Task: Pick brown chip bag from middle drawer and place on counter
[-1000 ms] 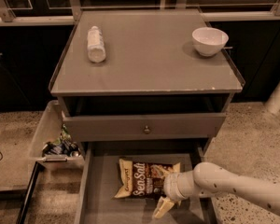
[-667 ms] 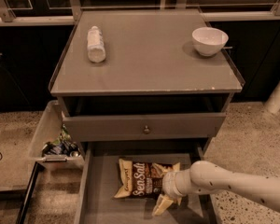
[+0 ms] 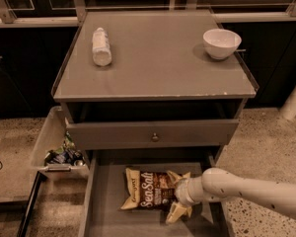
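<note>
The brown chip bag [image 3: 150, 189] lies flat on the floor of the open middle drawer [image 3: 108, 216], its "Sea Salt" lettering facing up. My gripper [image 3: 178, 197] is down in the drawer at the bag's right end and touches it. My white arm [image 3: 246, 189] reaches in from the lower right. The counter [image 3: 155, 63] is the grey cabinet top above the drawer. The bag's right end is partly hidden behind the gripper.
A white bottle [image 3: 101, 46] lies on the counter's left and a white bowl [image 3: 221, 42] stands at its right rear. The drawer front with a knob [image 3: 154, 137] overhangs the open drawer. A bin of cans [image 3: 59, 152] hangs at the left.
My arm and gripper have shifted slightly down and right, still at the bag's right end. The bag lies where it was.
</note>
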